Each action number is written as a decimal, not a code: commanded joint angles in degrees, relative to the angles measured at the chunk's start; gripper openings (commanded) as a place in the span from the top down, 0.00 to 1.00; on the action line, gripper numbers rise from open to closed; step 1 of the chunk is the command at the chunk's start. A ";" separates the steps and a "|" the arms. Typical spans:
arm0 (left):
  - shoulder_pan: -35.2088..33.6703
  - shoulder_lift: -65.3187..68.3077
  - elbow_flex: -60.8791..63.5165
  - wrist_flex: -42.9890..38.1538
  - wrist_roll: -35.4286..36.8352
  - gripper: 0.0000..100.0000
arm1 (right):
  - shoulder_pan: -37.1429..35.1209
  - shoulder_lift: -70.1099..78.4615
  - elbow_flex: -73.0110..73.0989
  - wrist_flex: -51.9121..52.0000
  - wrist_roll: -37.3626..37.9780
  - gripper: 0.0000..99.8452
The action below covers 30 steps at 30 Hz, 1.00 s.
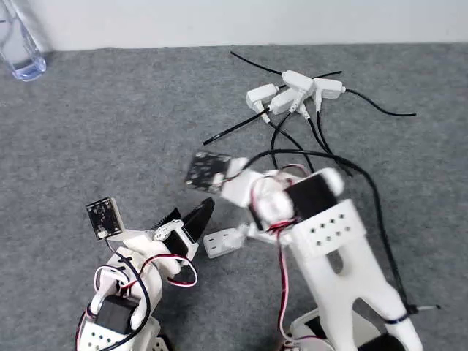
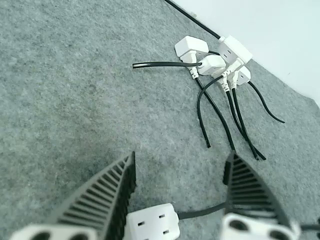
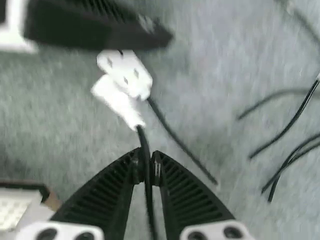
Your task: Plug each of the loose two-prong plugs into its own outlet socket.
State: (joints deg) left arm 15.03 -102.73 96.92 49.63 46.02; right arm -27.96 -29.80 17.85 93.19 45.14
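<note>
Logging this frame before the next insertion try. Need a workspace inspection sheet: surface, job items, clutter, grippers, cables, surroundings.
Surface: grey carpet, flat.
Job's things: white outlet socket lies beside the left gripper's fingers. White plug hangs near it, but I cannot tell if it is seated. Cluster of plugs and sockets on the far side.
Clutter: clear container at the far left corner.
Grippers: left gripper open and empty. Right gripper shut on the plug's cable.
Cables: black cables fan out from the cluster.
Surroundings: white wall behind the carpet.
</note>
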 commanded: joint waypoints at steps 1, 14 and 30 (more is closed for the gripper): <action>-0.35 -0.44 -0.40 -0.44 -0.09 0.73 | 5.49 -1.80 1.23 1.19 3.16 0.99; -0.26 -0.44 -0.40 0.70 -1.85 0.73 | 31.16 -1.80 27.34 -13.76 19.96 0.99; -0.26 -0.44 -0.40 0.70 -1.93 0.73 | 35.30 -5.23 30.77 -16.66 33.76 0.72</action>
State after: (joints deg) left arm 15.12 -102.73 96.92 50.24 44.70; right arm 7.56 -31.21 49.05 76.13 74.95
